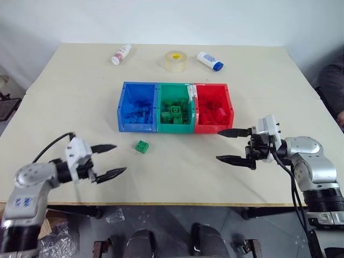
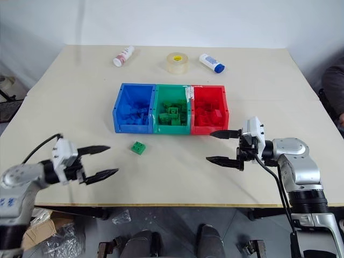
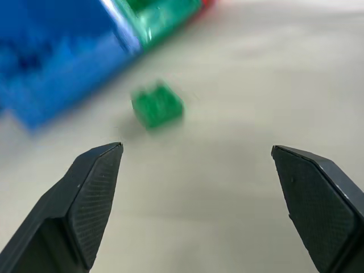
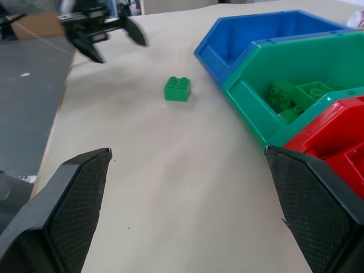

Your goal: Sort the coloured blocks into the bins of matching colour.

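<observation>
The beige table [image 1: 80,97] carries everything in the scene; its near edge runs just beyond both grippers and its far edge meets the white wall.

The three joined bins sit at table centre. The blue bin [image 1: 137,107] is at 9 o'clock in the row, the green bin [image 1: 175,107] is in the middle, and the red bin [image 1: 213,107] is at 3 o'clock. Each holds blocks of its own colour. Bare tabletop lies wide open on both flanks of the row and in front of it.

The right gripper [image 1: 234,145] hovers over the table at 5 o'clock from the red bin, close to its front lip, jaws spread wide and holding nothing. The left gripper [image 1: 108,160] hangs near the front table edge, at 7 o'clock from the blue bin, jaws likewise wide and empty.

Along the far edge, at 12 o'clock from the bins, stand a clear tape roll [image 1: 176,61], a white bottle with reddish print and a white bottle with a blue cap [image 1: 209,61], all well apart from the bins.

One loose green block [image 1: 142,146] rests on the table at 6 o'clock from the blue bin, studs up, between the bin row and the left gripper, touching neither.
</observation>
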You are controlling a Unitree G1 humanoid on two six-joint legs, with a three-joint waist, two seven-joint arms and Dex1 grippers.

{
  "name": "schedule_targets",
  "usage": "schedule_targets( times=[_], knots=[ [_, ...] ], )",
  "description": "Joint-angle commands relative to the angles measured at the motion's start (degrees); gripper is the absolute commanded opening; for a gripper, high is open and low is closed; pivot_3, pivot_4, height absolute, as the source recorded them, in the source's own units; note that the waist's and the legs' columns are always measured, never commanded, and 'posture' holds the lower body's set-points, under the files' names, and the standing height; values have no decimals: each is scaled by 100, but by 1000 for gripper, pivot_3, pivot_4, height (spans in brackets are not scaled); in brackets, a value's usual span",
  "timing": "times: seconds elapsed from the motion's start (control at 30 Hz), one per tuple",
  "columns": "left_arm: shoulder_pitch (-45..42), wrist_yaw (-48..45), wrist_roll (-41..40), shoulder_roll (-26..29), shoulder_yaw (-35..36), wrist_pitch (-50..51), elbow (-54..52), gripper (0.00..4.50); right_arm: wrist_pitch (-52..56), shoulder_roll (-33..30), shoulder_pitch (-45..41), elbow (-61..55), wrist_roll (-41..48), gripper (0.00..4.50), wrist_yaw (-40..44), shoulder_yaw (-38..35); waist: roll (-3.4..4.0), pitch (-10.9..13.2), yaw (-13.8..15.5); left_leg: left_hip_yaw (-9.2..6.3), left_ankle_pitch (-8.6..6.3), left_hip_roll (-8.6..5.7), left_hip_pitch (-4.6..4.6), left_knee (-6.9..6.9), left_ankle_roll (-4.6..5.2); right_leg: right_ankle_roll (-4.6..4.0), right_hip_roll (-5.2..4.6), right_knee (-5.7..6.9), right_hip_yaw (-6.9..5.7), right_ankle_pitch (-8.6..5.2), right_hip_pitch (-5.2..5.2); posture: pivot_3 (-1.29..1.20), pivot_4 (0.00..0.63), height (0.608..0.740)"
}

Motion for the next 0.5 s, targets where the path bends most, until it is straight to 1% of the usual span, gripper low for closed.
schedule_targets(
  times=[0.03, 0.13, 0.23, 0.33, 0.5],
  knots=[
    [275, 118, -177, 67, 450, -131, -277, 4452, -37, -99, -146, 60, 18, 4500, 202, -53, 0, 0, 4, 0, 0, 0, -1, 0, 0, -1, 0, 0, -1, -1, 0, 0, 150, 740],
    [317, 239, -164, 44, 518, -146, -303, 4452, -47, -83, -221, 145, -28, 4500, 252, -40, 0, 0, 5, 2, -2, 0, 0, 0, -1, -1, 0, 0, -1, 0, 0, 0, 150, 740],
    [-21, 424, -42, -44, 248, -187, -238, 4452, -46, -7, -295, 155, -64, 4500, 245, -7, 1, 0, -4, 4, -2, 0, 0, -1, -1, -1, 0, 0, 0, 0, -2, 0, 150, 740],
    [-505, 537, 90, -187, -251, -135, -99, 4452, -57, 47, -306, 127, -84, 4500, 218, 12, 1, -1, 4, 4, -2, 0, 0, 0, -2, -1, 0, 2, -1, 0, -1, 0, 150, 740],
    [-1531, 719, 519, -612, -1067, -387, 791, 4452, -80, 132, -271, 43, -106, 4500, 124, -11, 4, -2, 2, 8, -2, -2, 0, 0, -2, -1, 1, 4, 0, 0, -2, 0, 150, 740]
  ],
)
